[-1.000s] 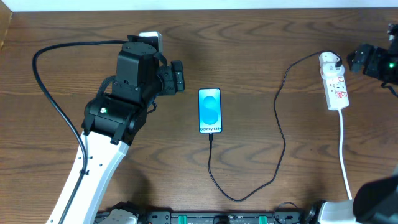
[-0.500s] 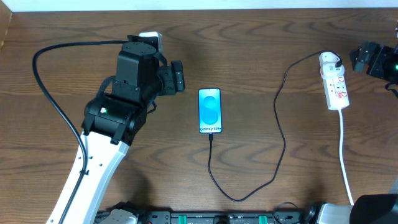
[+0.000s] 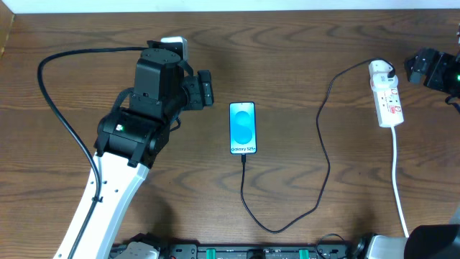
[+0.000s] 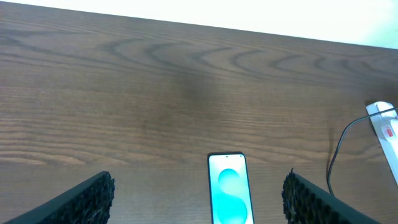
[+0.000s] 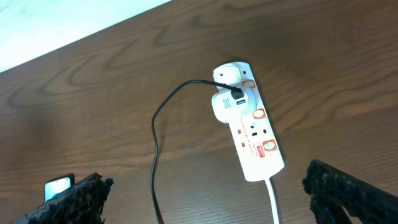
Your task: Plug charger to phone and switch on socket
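Note:
The phone (image 3: 242,128) lies face up at mid-table, its screen lit blue. The charger's thin black cable (image 3: 322,165) runs from the phone's near end, loops toward the front edge and climbs to the white adapter (image 3: 383,70), which sits in the far end of the socket (image 3: 390,102). My left gripper (image 3: 208,88) hovers open just left of the phone. In its wrist view the phone (image 4: 230,198) sits between the fingers, nearer the right one. My right gripper (image 3: 411,68) is open, right of the socket. The socket (image 5: 254,134) lies apart from its wide-spread fingers (image 5: 348,193).
The socket's white lead (image 3: 397,180) runs down the right side toward the front edge. A thick black arm cable (image 3: 54,108) arcs across the left of the table. The table's far edge (image 4: 199,25) meets a white surface.
The right gripper has shifted slightly to the right, away from the socket. The left arm, phone and cable have not moved.

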`<move>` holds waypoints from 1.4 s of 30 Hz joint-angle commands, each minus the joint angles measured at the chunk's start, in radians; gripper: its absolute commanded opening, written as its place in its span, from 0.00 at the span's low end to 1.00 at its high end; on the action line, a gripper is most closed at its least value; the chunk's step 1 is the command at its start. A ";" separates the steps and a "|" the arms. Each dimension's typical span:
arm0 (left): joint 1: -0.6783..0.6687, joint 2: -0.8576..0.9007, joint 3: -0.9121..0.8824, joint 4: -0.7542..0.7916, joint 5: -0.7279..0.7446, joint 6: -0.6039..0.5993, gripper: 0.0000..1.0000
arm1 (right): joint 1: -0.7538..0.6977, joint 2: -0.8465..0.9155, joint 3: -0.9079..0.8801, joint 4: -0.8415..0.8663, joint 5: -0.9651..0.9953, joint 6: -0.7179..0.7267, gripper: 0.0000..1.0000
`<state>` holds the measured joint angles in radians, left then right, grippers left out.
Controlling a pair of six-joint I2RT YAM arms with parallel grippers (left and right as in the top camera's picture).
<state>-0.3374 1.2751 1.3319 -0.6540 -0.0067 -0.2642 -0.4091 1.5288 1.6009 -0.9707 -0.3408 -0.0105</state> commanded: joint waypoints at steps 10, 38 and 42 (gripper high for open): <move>-0.002 -0.060 -0.004 -0.190 -0.023 0.009 0.86 | 0.001 -0.009 0.003 -0.002 -0.009 0.010 0.99; 0.001 -0.643 -0.930 0.955 -0.196 0.009 0.86 | 0.001 -0.009 0.003 -0.002 -0.009 0.010 0.99; 0.003 -0.755 -1.033 1.028 -0.197 0.009 0.86 | 0.001 -0.009 0.003 -0.002 -0.009 0.010 0.99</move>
<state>-0.3374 0.5972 0.3576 0.3405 -0.1898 -0.2619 -0.4091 1.5288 1.6009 -0.9722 -0.3439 -0.0082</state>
